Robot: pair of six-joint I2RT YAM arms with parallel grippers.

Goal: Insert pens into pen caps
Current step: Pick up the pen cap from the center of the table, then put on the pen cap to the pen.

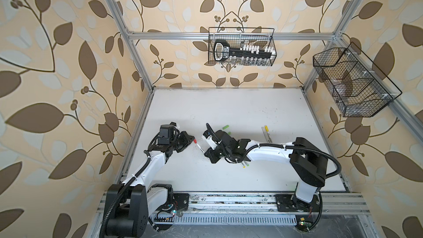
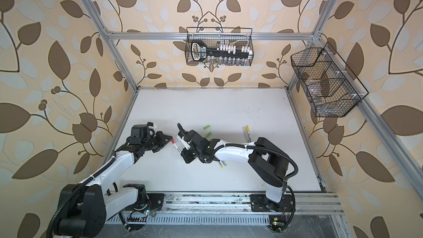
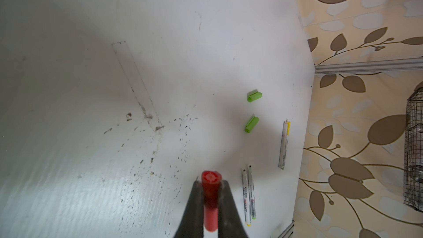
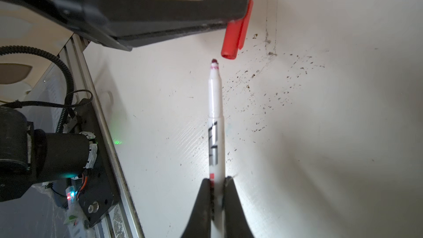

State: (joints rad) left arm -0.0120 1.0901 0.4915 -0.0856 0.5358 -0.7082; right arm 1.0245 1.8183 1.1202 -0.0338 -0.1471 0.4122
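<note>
1. The left gripper is clamped on the red cap, left of centre over the table. The cap's open mouth is turned toward the pen.
2. The right gripper is pinched tight on the back end of that pen. The red tip sits just short of the cap's mouth and isn't in yet.
3. First worry: from the right wrist, the tip looks a shade off the mouth's line. Push now and it probably meets the rim, smearing ink or knocking the cap askew.
4. Second worry: with the hold so far back, a long stretch of barrel goes unsupported. Any sideways load at the rim could swing the pen in the grip.
5. Third worry: the cap seems held toward its closed end. A hard shove may slide it back through the grip rather than seat it.
6. Two bare pens lie on the near side, under the right arm in both top views. A low sweep could roll them.
7. The two green caps farther back and the yellow-capped pen at far right sit well apart from the action.
</note>
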